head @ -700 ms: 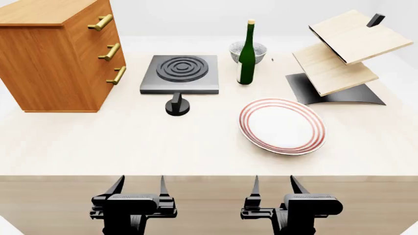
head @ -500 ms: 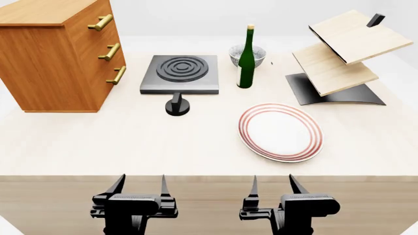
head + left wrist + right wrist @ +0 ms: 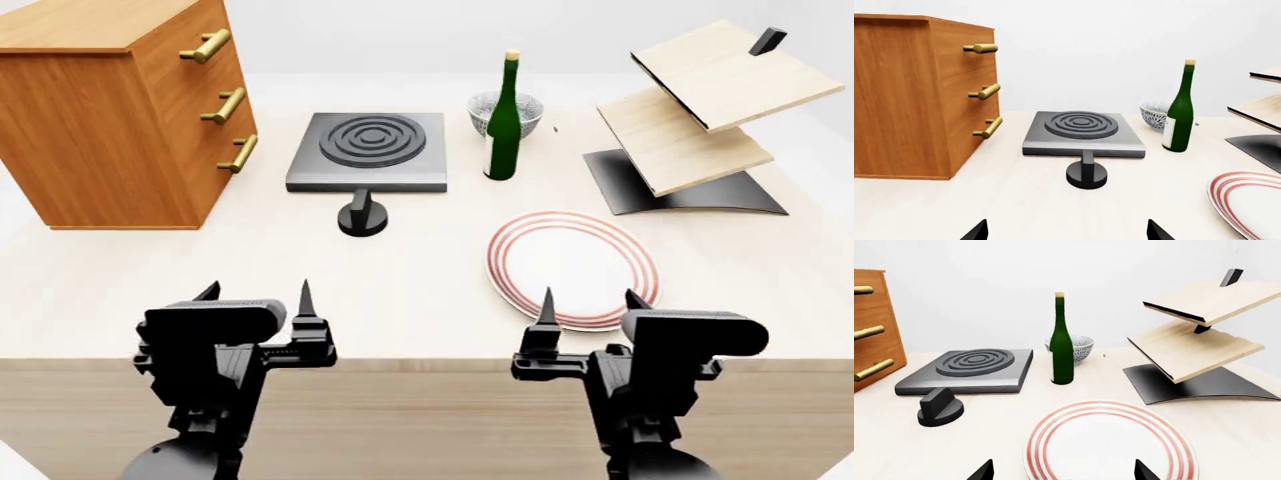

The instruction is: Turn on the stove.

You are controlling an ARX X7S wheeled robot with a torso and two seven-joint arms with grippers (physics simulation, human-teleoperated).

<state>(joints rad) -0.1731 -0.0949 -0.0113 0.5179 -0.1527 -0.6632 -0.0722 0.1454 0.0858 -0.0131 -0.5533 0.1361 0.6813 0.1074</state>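
- A pale table (image 3: 267,280) is seen carrying everything; a wooden cabinet (image 3: 107,110) with three brass handles stands at its far left.
- A tilted two-board wooden shelf (image 3: 701,110) on a curved black base is set at the far right.
- The stove (image 3: 370,150), a flat dark grey slab with a ringed burner, is placed just right of the cabinet, well beyond both arms. It is judged rigid and heavy enough to stay put while its control is turned.
- A red-ringed plate (image 3: 574,268) lies nearest the right gripper (image 3: 587,305); nothing is seen on it.
- The left gripper (image 3: 254,295) is held low over the near table edge, its fingers spread apart with nothing between them; the right one is likewise spread and empty.
- A green bottle (image 3: 503,118) stands upright beside the stove's right edge, corked, its contents not discernible.
- A patterned bowl (image 3: 507,108) sits behind the bottle; its inside is largely hidden.
- The black knob (image 3: 362,215) sits at the stove's front edge. It is judged hard and smooth, best pinched across its raised ridge and twisted.
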